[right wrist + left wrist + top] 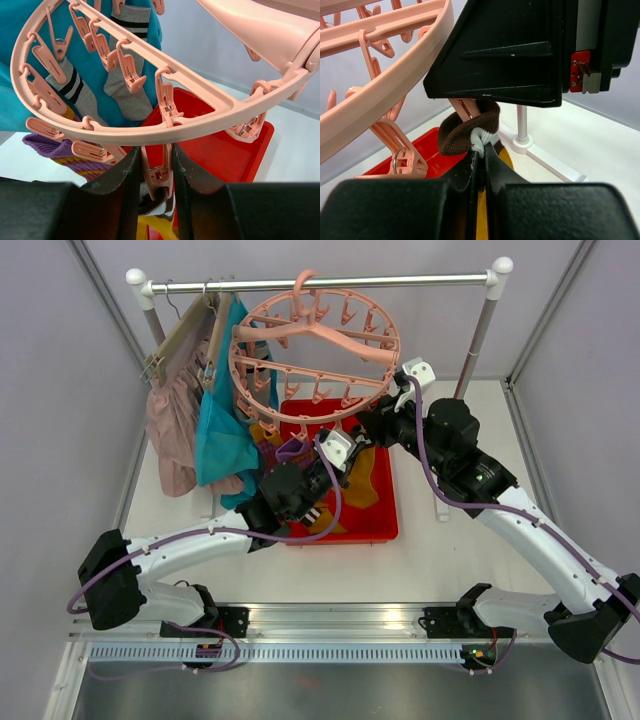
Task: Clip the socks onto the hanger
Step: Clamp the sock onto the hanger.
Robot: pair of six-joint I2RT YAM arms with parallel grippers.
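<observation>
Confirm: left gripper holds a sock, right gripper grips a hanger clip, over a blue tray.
Wrong colour: the tray is red, per the right wrist view. The left gripper holds a sock, right gripper grips a hanger clip.

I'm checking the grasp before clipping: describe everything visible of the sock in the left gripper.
The knitted sock: dark brown ribbed cuff, pale grey stripe below it, mustard yellow lower down. The cuff is bunched and stands up, pinched between the left gripper's closed fingers, above the red plastic tray. A salmon-pink plastic clip of the round hanger, squeezed by the right gripper, reaches its top edge and seems to touch it.
</observation>
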